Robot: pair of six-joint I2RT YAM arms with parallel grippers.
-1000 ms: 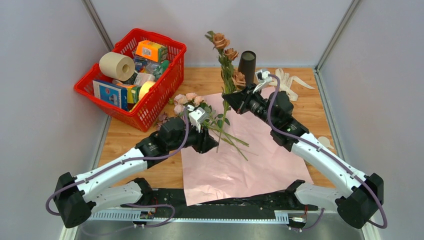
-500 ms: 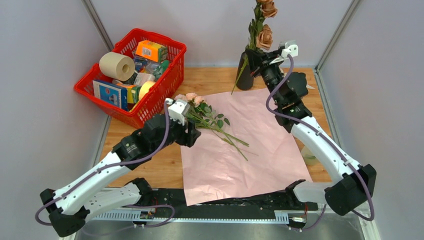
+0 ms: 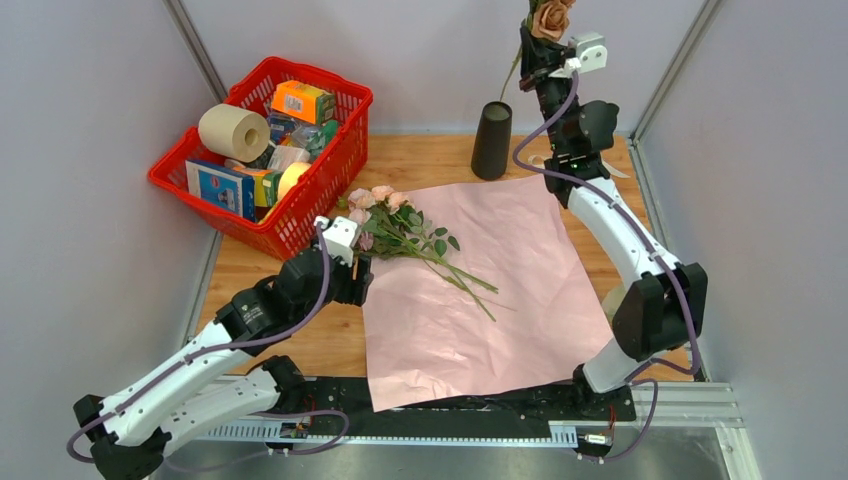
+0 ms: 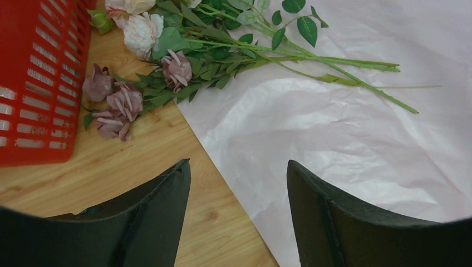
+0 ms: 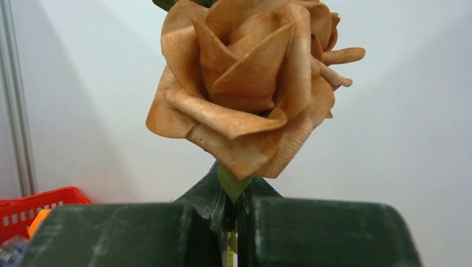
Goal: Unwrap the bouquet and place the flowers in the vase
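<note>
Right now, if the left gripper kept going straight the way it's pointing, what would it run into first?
Most likely the pink paper near its left edge, because the open left gripper points forward and down at it. The flowers lie further along that line. Depth is hard to judge, so it could reach the leafy stems first.

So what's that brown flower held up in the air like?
A tan-brown rose with fabric-looking petals, opened wide, on a green stem. The right pincer is shut on the stem just below the bloom, holding it upright, raised high near the tall matte black vase. The stem trails down toward the vase's mouth.
</note>
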